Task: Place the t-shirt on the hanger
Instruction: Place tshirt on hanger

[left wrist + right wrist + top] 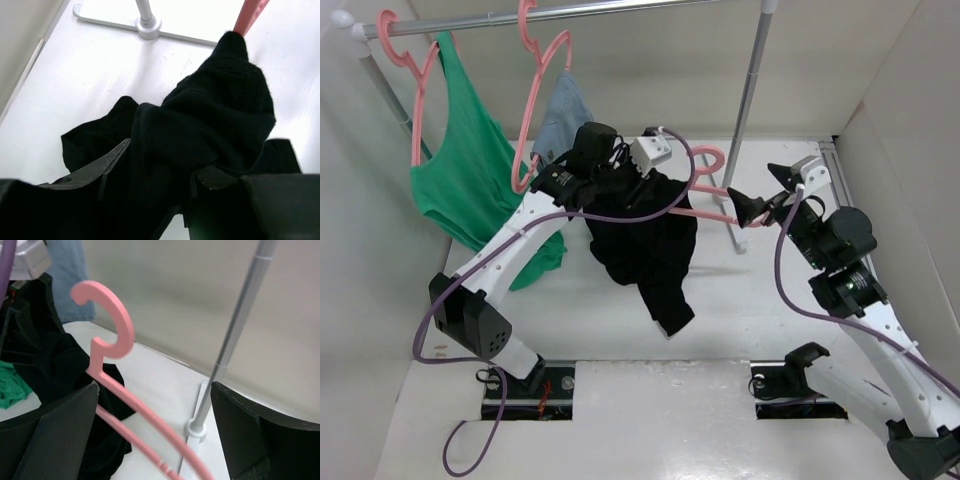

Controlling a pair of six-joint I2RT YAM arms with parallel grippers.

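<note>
The black t-shirt point(645, 245) hangs bunched in the air above the table. My left gripper point(620, 178) is shut on its upper folds, and in the left wrist view the cloth point(210, 115) fills the gap between the fingers of that gripper point(160, 160). The pink hanger point(705, 213) sticks out of the shirt to the right, its hook point(708, 158) pointing up. My right gripper point(763, 192) is at the hanger's right end. In the right wrist view its jaws point(154, 387) stand wide apart, and the hanger point(115, 335) runs between them into the shirt point(60, 365). A pink tip of the hanger point(250, 15) shows above the cloth.
A metal clothes rack stands at the back, with its right pole point(750, 100) and foot point(148, 25) close behind the hanger. A green tank top point(470, 170) and a grey-blue garment point(560, 115) hang on it from other pink hangers. White walls enclose the table.
</note>
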